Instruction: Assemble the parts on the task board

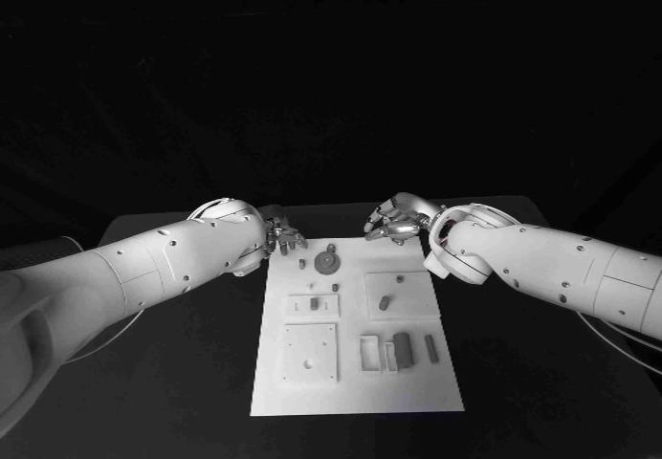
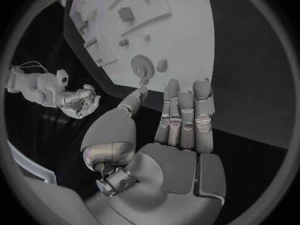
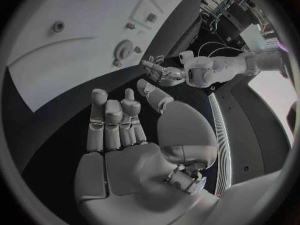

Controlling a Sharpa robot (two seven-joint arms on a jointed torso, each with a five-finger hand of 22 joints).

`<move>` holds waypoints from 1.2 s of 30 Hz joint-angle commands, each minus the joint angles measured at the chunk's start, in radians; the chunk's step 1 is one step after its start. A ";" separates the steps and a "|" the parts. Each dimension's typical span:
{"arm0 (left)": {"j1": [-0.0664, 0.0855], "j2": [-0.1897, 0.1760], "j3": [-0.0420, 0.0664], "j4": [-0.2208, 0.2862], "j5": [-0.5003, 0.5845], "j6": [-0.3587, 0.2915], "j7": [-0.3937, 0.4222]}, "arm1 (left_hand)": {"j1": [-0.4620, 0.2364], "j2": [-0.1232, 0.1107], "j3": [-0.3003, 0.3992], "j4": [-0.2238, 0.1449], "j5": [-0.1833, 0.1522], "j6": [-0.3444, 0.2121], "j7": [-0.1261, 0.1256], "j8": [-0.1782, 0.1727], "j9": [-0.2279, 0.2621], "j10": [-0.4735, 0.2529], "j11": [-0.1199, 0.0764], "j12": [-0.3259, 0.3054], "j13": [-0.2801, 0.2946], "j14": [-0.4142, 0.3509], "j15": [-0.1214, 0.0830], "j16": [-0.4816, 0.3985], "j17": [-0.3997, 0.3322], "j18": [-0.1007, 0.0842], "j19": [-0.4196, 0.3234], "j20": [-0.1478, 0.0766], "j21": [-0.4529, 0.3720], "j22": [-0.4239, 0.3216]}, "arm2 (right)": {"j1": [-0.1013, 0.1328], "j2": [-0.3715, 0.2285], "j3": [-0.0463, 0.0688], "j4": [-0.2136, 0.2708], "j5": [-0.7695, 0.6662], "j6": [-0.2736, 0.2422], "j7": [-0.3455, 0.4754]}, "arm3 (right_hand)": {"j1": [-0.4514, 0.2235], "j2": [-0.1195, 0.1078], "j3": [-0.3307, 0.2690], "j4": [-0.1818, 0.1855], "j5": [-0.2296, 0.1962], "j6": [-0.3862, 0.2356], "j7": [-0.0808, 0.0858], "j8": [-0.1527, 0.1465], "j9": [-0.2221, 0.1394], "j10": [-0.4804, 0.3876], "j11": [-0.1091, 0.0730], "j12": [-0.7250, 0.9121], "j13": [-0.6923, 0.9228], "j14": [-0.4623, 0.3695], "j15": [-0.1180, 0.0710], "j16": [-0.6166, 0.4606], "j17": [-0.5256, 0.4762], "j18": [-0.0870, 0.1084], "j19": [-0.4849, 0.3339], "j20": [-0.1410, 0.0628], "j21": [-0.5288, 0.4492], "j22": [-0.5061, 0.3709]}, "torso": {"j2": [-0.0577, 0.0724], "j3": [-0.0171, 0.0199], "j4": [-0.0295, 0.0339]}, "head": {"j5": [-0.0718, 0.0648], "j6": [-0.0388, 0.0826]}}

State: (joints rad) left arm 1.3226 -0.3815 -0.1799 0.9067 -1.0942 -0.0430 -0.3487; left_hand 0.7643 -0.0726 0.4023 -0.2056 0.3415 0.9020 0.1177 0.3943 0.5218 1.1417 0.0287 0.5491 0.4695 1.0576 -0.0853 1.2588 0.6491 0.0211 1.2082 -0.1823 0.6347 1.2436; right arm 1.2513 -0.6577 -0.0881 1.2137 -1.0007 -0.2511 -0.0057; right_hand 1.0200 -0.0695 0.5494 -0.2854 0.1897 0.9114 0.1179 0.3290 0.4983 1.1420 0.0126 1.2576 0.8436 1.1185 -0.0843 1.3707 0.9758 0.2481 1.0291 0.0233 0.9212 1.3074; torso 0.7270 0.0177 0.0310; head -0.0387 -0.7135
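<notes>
The white task board lies in the middle of the black table. A round grey disc part sits near its far edge, with a small peg just beyond it. Several small grey parts lie lower on the board, among them a dark block and a slim bar. My left hand rests at the board's far left corner, fingers apart, palm empty. Over the far right corner, my right hand holds nothing either, its fingers half curled.
Raised white plates stand on the board: a square one at the near left and a frame beside the dark block. Black table surface surrounds the board on both sides.
</notes>
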 commanded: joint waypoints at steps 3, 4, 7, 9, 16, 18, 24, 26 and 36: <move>0.000 0.017 -0.001 -0.018 -0.028 0.062 -0.017 | -0.013 -0.014 -0.003 0.014 -0.056 -0.016 0.015 -0.009 0.001 -0.009 -0.005 0.008 0.006 0.005 0.001 0.004 0.006 0.089 0.005 0.001 0.003 0.005 | 0.000 0.004 0.000 0.002 -0.001 0.009 0.009 | -0.006 0.000 0.006 0.003 0.005 -0.001 0.010 -0.007 0.001 -0.004 0.002 -0.002 0.001 0.002 -0.005 0.001 -0.001 0.014 0.004 0.000 -0.006 0.010 | -0.001 -0.0002 0.0001 | 0.002 -0.002; 0.000 0.019 -0.003 -0.021 -0.033 0.065 -0.020 | -0.017 -0.018 -0.003 0.017 -0.068 -0.016 0.015 -0.010 0.002 -0.011 -0.005 0.009 0.007 0.005 0.001 0.003 0.008 0.090 0.004 0.001 0.002 0.005 | 0.000 0.004 0.000 0.002 -0.001 0.010 0.010 | -0.006 0.000 0.006 0.003 0.005 -0.001 0.010 -0.007 0.001 -0.004 0.002 -0.002 0.001 0.002 -0.005 0.001 -0.001 0.014 0.004 0.000 -0.006 0.010 | -0.001 0.0001 -0.0001 | 0.002 -0.002; -0.003 0.027 -0.005 -0.027 -0.034 0.073 -0.024 | -0.030 -0.030 -0.004 0.029 -0.100 -0.014 0.014 -0.012 0.003 -0.012 -0.005 0.010 0.011 0.005 0.000 0.002 0.013 0.091 0.004 0.001 0.000 0.008 | 0.000 0.006 0.000 0.003 -0.001 0.010 0.010 | -0.006 0.000 0.006 0.003 0.005 -0.001 0.010 -0.007 0.001 -0.004 0.002 -0.002 0.001 0.002 -0.005 0.001 -0.001 0.014 0.004 0.000 -0.006 0.010 | -0.001 0.0002 0.0002 | 0.001 -0.004; -0.004 0.032 -0.006 -0.032 -0.035 0.076 -0.028 | -0.035 -0.032 -0.004 0.033 -0.103 -0.014 0.014 -0.013 0.003 -0.013 -0.005 0.011 0.012 0.005 0.000 0.002 0.014 0.091 0.004 0.001 -0.001 0.009 | 0.000 0.008 0.000 0.002 -0.001 0.010 0.010 | -0.006 0.000 0.006 0.003 0.005 -0.001 0.010 -0.007 0.001 -0.004 0.002 -0.002 0.001 0.002 -0.005 0.001 -0.001 0.014 0.004 0.000 -0.006 0.010 | 0.000 0.0001 0.0002 | 0.001 -0.004; -0.013 0.051 -0.008 -0.064 -0.047 0.086 -0.034 | -0.038 -0.028 -0.002 0.038 -0.103 -0.013 0.013 -0.014 0.004 -0.014 -0.006 0.011 0.013 0.006 0.000 0.004 0.017 0.092 0.006 0.000 0.000 0.011 | 0.000 0.009 0.001 0.004 -0.001 0.010 0.009 | -0.007 0.000 0.006 0.003 0.005 -0.001 0.010 -0.008 0.002 -0.004 0.002 -0.002 0.001 0.002 -0.004 0.001 -0.001 0.014 0.004 0.000 -0.006 0.010 | 0.000 0.0001 -0.0004 | -0.001 -0.008; -0.016 0.056 -0.009 -0.073 -0.050 0.087 -0.034 | -0.038 -0.026 -0.001 0.038 -0.103 -0.012 0.013 -0.014 0.004 -0.014 -0.006 0.011 0.014 0.006 0.000 0.004 0.018 0.092 0.006 0.000 0.000 0.011 | 0.000 0.010 0.001 0.004 -0.001 0.010 0.009 | -0.007 0.000 0.006 0.003 0.005 -0.001 0.010 -0.008 0.002 -0.004 0.002 -0.002 0.001 0.003 -0.004 0.001 -0.001 0.014 0.004 0.000 -0.006 0.010 | 0.000 0.0004 -0.0002 | -0.001 -0.010; -0.024 0.068 -0.009 -0.096 -0.052 0.080 -0.022 | -0.037 -0.014 0.004 0.041 -0.097 -0.002 0.010 -0.010 0.008 -0.010 -0.008 0.014 0.017 0.006 -0.002 0.005 0.023 0.092 0.007 0.000 0.001 0.015 | 0.000 0.012 0.001 0.004 -0.001 0.011 0.010 | -0.007 0.000 0.006 0.003 0.005 -0.001 0.010 -0.008 0.002 -0.004 0.002 -0.002 0.001 0.003 -0.004 0.001 -0.001 0.014 0.004 0.000 -0.006 0.010 | 0.000 0.0000 0.0010 | -0.002 -0.013; -0.029 0.074 -0.009 -0.107 -0.052 0.078 -0.017 | -0.035 -0.004 0.006 0.041 -0.093 0.014 0.005 -0.005 0.011 -0.004 -0.012 0.017 0.019 0.007 -0.006 0.007 0.028 0.092 0.008 -0.002 0.003 0.020 | 0.000 0.012 0.001 0.004 -0.001 0.011 0.010 | -0.007 0.000 0.006 0.003 0.005 -0.001 0.010 -0.008 0.002 -0.004 0.002 -0.002 0.001 0.003 -0.004 0.001 -0.001 0.014 0.004 0.000 -0.006 0.010 | -0.001 0.0003 0.0012 | 0.001 -0.014; -0.046 0.088 -0.009 -0.129 -0.050 0.073 -0.006 | -0.026 0.010 0.010 0.033 -0.082 0.023 0.002 -0.004 0.013 0.001 -0.015 0.015 0.019 0.008 -0.008 0.009 0.035 0.091 0.009 -0.004 0.006 0.026 | 0.000 0.013 0.001 0.005 -0.001 0.012 0.010 | -0.007 0.001 0.006 0.003 0.006 -0.001 0.010 -0.008 0.002 -0.004 0.003 -0.002 0.001 0.003 -0.004 0.001 -0.001 0.014 0.005 0.000 -0.005 0.010 | 0.000 0.0006 -0.0001 | -0.002 -0.015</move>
State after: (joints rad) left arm 1.2779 -0.2980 -0.1888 0.7792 -1.1400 0.0250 -0.3710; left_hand 0.7395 -0.0735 0.4095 -0.1687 0.2549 0.9185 0.1195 0.3863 0.5336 1.1400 0.0193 0.5644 0.4875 1.0650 -0.0894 1.2656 0.6825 0.0212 1.2138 -0.1840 0.6348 1.2684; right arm 1.2513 -0.6456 -0.0880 1.2172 -1.0002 -0.2509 -0.0053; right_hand 1.0200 -0.0695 0.5521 -0.2827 0.1897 0.9113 0.1221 0.3248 0.4992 1.1420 0.0125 1.2576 0.8433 1.1213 -0.0833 1.3706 0.9758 0.2467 1.0291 0.0234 0.9212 1.3074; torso 0.7265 0.0182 0.0315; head -0.0404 -0.7285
